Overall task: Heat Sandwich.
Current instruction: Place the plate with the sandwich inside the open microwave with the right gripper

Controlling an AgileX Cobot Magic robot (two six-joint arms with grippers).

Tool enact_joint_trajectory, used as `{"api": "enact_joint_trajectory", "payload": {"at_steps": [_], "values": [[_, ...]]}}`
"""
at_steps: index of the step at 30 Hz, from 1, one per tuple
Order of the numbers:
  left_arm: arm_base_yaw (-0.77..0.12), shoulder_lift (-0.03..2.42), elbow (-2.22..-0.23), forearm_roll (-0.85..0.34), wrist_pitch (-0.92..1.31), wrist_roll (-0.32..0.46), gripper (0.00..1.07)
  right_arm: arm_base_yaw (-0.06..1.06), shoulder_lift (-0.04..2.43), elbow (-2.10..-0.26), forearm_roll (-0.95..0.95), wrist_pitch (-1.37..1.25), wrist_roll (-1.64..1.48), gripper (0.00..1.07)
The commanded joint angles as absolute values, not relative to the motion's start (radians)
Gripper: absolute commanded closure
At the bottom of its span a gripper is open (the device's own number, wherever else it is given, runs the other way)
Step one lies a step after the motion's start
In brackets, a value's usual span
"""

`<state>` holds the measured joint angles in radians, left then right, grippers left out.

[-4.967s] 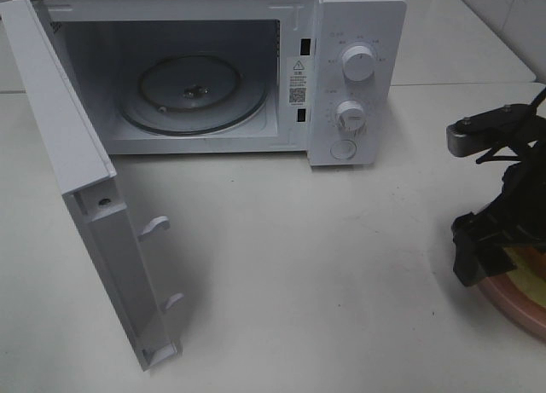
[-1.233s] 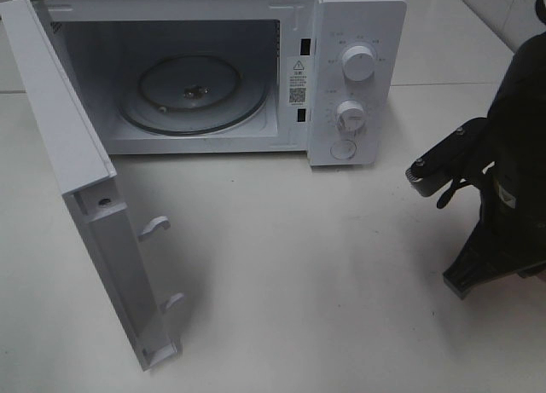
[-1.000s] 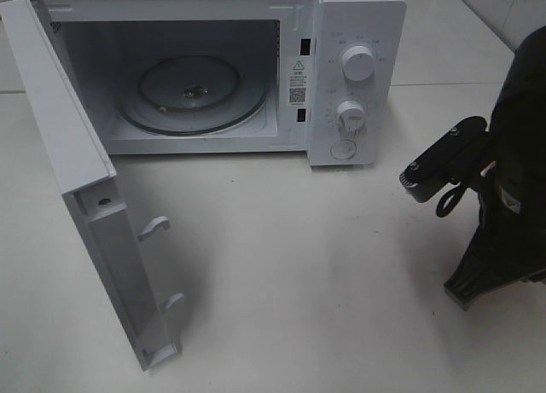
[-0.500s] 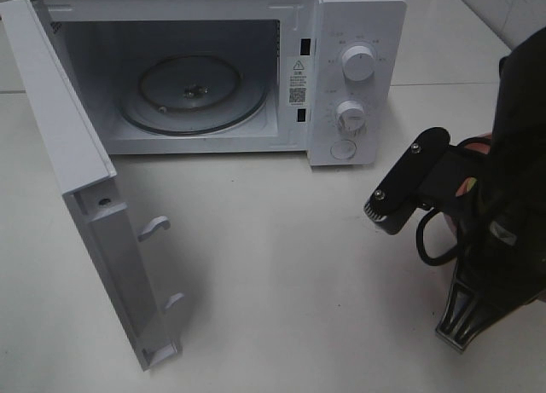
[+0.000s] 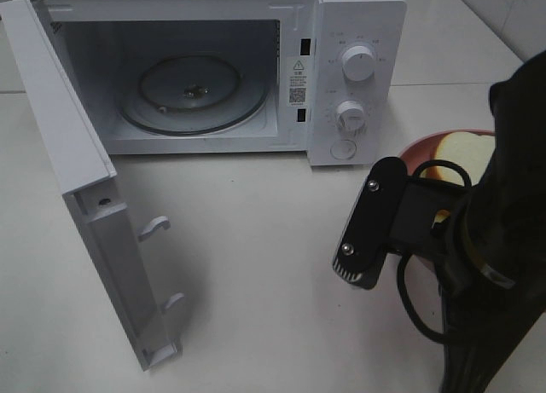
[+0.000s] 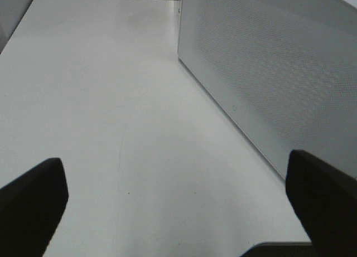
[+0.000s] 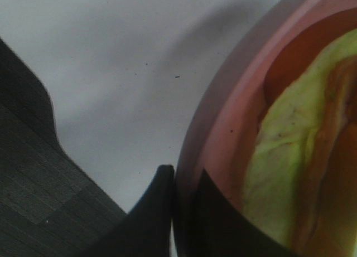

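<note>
The sandwich (image 5: pixel 465 154), white bread with a yellow-green filling, lies on a round pink plate (image 5: pixel 418 146) to the right of the microwave (image 5: pixel 358 35). My right arm (image 5: pixel 486 239) hangs over the plate and hides most of it. In the right wrist view my right gripper (image 7: pixel 184 182) is shut on the plate's rim (image 7: pixel 223 129), one finger on each side, with the sandwich (image 7: pixel 290 156) just beyond. My left gripper (image 6: pixel 178 207) is open and holds nothing; it does not show in the exterior high view.
The microwave's door (image 5: pixel 85 180) is swung wide open at the left, reaching toward the table's front. A glass turntable (image 5: pixel 192 90) lies inside with nothing on it. A white perforated microwave panel (image 6: pixel 279 73) stands beside my left gripper.
My right arm has risen and swung left toward the microwave with the plate. The plate and sandwich now show beyond the arm. The left gripper's state has not changed.
</note>
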<state>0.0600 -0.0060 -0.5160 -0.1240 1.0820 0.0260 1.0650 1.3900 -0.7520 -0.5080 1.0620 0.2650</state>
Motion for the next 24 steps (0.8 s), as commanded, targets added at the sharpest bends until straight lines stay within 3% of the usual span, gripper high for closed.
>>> {"api": "enact_joint_trajectory", "payload": {"at_steps": [1, 24], "values": [[0.052, -0.021, -0.514, -0.128, 1.072, 0.028, 0.07, 1.087, 1.385, -0.750, -0.539, 1.059, 0.183, 1.07], [0.052, -0.021, -0.514, -0.128, 1.072, 0.028, 0.07, 1.088, 1.385, -0.750, -0.540, 0.887, -0.191, 1.07]]}}
